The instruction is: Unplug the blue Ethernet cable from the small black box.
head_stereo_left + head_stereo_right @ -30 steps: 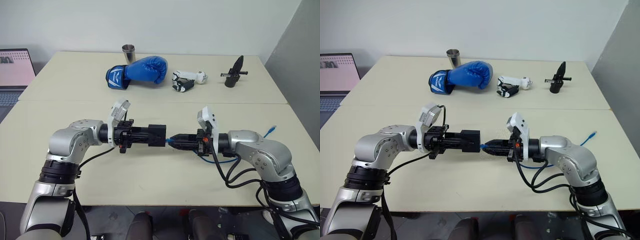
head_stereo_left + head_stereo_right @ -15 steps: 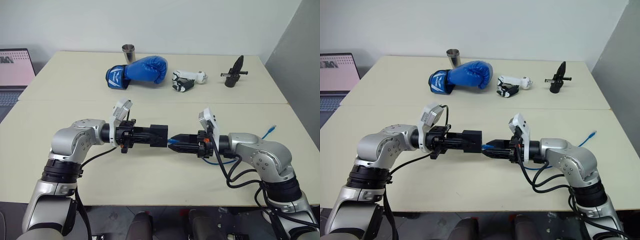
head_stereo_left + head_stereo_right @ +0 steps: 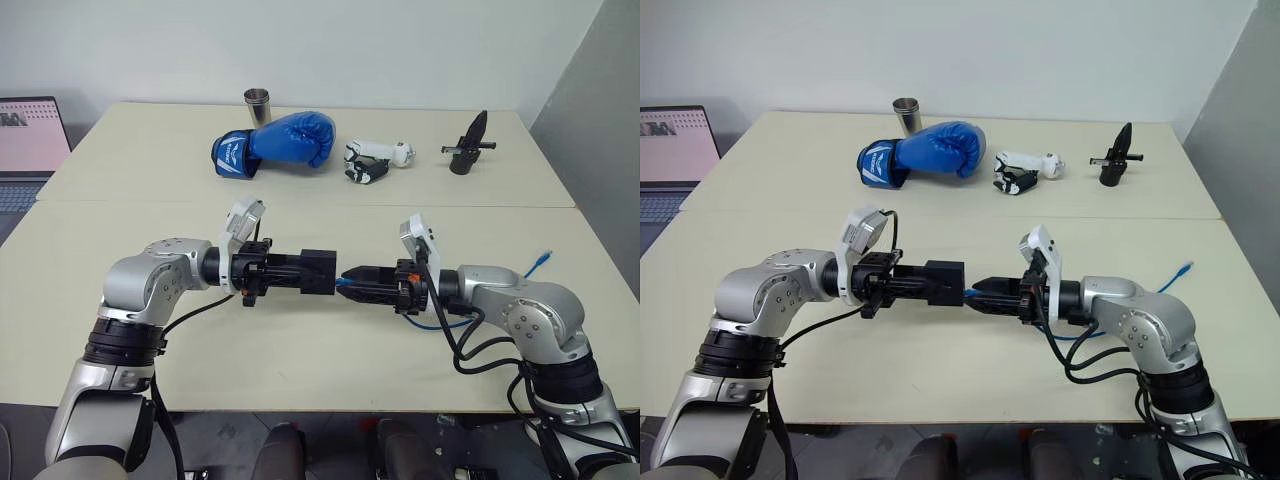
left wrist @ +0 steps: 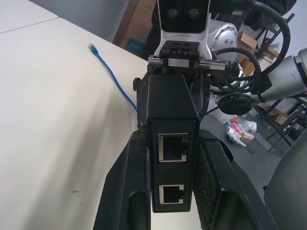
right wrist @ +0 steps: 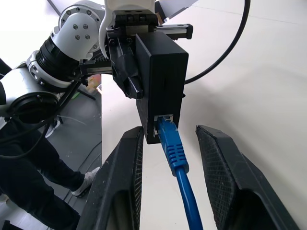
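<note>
My left gripper is shut on the small black box and holds it level above the near table, the port with the plug facing right. In the left wrist view the box sits clamped between the two black fingers. The blue Ethernet cable has its plug seated in a port on the box's lower edge. My right gripper is open, its fingers on either side of the plug's boot with a gap on both sides. The rest of the cable trails under my right arm to its free plug on the table.
At the back of the far table lie a blue boxing glove, a metal cup, a black-and-white gadget and a black clamp-like object. An open laptop stands at the far left. A seam divides the two tables.
My right wrist has rolled a little, its fingers still straddling the plug. The left gripper and the box have kept still, and the plug remains in its port.
</note>
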Robot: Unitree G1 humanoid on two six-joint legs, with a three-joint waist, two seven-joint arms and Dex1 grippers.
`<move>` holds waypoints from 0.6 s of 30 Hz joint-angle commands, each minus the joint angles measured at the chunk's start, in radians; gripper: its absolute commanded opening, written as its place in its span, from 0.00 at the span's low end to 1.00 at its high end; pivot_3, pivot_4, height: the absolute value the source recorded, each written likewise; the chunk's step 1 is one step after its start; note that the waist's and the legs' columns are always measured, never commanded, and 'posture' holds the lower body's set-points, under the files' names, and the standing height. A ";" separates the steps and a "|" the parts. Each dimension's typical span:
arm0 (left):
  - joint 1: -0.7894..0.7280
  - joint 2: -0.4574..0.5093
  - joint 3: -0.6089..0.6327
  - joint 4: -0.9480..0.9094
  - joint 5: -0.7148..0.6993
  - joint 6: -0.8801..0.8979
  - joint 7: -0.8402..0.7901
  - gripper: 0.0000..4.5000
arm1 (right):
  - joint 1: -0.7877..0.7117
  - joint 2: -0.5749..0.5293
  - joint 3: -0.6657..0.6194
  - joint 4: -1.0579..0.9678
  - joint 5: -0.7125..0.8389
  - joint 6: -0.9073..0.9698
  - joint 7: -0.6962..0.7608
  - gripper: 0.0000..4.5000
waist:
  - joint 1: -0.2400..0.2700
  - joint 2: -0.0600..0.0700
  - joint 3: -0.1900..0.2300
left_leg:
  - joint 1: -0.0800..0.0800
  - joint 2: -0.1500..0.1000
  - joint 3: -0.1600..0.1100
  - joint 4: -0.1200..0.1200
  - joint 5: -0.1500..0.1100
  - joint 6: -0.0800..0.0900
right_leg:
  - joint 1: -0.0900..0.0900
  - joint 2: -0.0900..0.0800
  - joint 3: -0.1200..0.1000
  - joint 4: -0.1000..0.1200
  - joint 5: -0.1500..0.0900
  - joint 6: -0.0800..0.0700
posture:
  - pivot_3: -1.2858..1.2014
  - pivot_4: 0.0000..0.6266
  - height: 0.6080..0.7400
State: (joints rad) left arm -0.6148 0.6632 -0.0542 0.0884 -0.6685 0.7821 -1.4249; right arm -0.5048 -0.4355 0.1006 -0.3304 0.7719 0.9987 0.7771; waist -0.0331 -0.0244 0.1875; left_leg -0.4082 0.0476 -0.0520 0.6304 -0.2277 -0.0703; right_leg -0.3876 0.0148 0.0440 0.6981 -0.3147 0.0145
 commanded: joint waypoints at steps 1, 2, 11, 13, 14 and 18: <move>-0.025 -0.002 0.010 -0.011 -0.011 -0.002 -0.004 0.17 | -0.014 0.000 -0.020 -0.013 0.031 0.005 0.004 0.25 | 0.000 0.000 0.000 | 0.000 0.000 0.000 0.000 0.000 0.000 | 0.000 0.000 0.000 0.000 0.000 0.000 | 0.52 0.24 1.00; -0.025 -0.003 0.011 -0.009 -0.011 -0.003 -0.003 0.17 | -0.014 -0.002 -0.019 -0.014 0.030 0.006 0.006 0.19 | 0.000 0.000 0.000 | 0.000 0.000 0.000 0.000 0.000 0.000 | 0.000 0.000 0.000 0.000 0.000 0.000 | 0.52 0.24 1.00; -0.032 -0.019 0.017 0.005 -0.015 0.001 0.004 0.17 | -0.015 -0.016 -0.008 -0.022 0.022 0.002 0.021 0.02 | 0.000 0.000 0.000 | 0.000 0.000 0.000 0.000 0.000 0.000 | 0.000 0.000 0.000 0.000 0.000 0.000 | 0.52 0.24 1.00; -0.031 -0.017 0.014 0.004 -0.013 0.001 -0.002 0.17 | -0.017 -0.016 -0.008 -0.021 0.022 0.002 0.021 0.02 | 0.000 0.000 0.000 | 0.000 0.000 0.000 0.000 0.000 0.000 | 0.000 0.000 0.000 0.000 0.000 0.000 | 0.52 0.24 1.00; -0.031 -0.016 0.012 0.003 -0.012 0.001 -0.005 0.17 | -0.017 -0.017 -0.008 -0.020 0.023 0.002 0.021 0.02 | 0.000 0.000 0.000 | 0.000 0.000 0.000 0.000 0.000 0.000 | 0.000 0.000 0.000 0.000 0.000 0.000 | 0.52 0.24 1.00; -0.019 0.019 0.004 0.003 0.009 -0.017 -0.034 0.17 | -0.004 -0.050 -0.023 -0.010 0.024 0.011 0.041 0.02 | 0.000 0.000 0.000 | 0.000 0.000 0.000 0.000 0.000 0.000 | 0.000 0.000 0.000 0.000 0.000 0.000 | 0.52 0.24 1.00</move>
State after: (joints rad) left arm -0.6155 0.6499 -0.0598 0.1074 -0.6643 0.7767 -1.4376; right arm -0.5057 -0.4550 0.1010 -0.3302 0.7794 1.0092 0.8031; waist -0.0331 -0.0244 0.1875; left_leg -0.4083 0.0475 -0.0520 0.6304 -0.2277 -0.0703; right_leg -0.3877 0.0148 0.0439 0.6981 -0.3146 0.0145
